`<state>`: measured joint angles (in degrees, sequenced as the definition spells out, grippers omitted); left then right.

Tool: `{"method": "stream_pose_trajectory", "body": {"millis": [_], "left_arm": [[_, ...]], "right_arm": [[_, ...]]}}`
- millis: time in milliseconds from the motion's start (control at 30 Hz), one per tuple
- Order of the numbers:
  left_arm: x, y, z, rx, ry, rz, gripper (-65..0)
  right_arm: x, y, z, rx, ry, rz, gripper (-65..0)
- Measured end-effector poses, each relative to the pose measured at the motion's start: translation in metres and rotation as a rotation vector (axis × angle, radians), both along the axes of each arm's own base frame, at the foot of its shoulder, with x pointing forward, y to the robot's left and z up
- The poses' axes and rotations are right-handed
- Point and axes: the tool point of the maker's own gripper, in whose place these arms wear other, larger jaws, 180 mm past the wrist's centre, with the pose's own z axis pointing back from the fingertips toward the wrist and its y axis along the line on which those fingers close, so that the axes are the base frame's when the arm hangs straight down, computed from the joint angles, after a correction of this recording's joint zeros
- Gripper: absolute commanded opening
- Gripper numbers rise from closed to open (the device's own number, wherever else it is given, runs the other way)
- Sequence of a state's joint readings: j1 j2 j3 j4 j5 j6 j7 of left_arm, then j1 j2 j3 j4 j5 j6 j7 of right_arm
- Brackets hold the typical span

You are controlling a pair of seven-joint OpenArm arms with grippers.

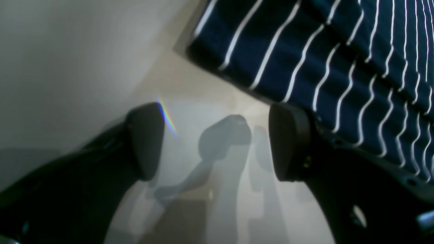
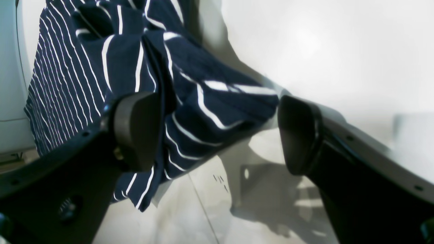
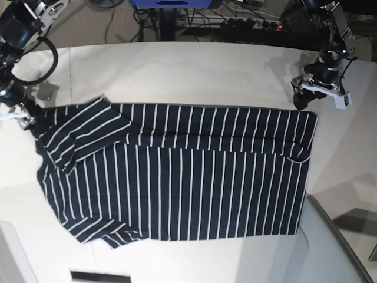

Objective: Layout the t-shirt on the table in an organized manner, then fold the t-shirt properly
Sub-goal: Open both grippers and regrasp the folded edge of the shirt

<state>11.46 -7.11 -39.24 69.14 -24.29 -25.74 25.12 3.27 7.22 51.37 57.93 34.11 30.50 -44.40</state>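
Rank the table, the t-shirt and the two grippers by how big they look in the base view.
1. table, spans nearly the whole frame.
2. t-shirt, covers much of the tabletop.
3. left gripper and right gripper: both small at the shirt's ends; the right is partly cut off, so I won't rank them.

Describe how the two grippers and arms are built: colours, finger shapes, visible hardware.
Both grippers are matte black. The left gripper has two rounded, paddle-shaped fingers on black brackets with small screw holes. The right gripper matches, with smooth oval pads and a brass-coloured screw near one pad's base. From the base view, the arms are black with silver metal parts, a looping black cable, and a white block at the left wrist.
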Motion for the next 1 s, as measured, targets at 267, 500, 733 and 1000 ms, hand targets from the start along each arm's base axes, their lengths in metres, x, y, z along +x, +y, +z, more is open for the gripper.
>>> {"method": "stream_pose_trajectory", "body": {"millis": [267, 500, 733, 1000], "left_arm": [[0.018, -0.001, -0.003, -0.038, -0.039, 0.031, -18.4], [0.035, -0.003, -0.004, -0.073, -0.065, 0.051, -18.4], [0.038, -0.001, -0.005, -0.075, -0.066, 0.069, -18.4], [0.037, 0.016, -0.005, -0.037, -0.075, 0.173, -18.6]], "right_arm": [[0.006, 0.006, 0.000, 0.012, -0.002, 0.010, -15.5], [0.005, 0.007, 0.000, 0.015, -0.002, 0.009, -19.8], [-0.002, 0.008, -0.005, 0.012, 0.021, 0.015, -29.6], [-0.002, 0.008, -0.005, 0.012, 0.021, 0.015, -29.6]]}}
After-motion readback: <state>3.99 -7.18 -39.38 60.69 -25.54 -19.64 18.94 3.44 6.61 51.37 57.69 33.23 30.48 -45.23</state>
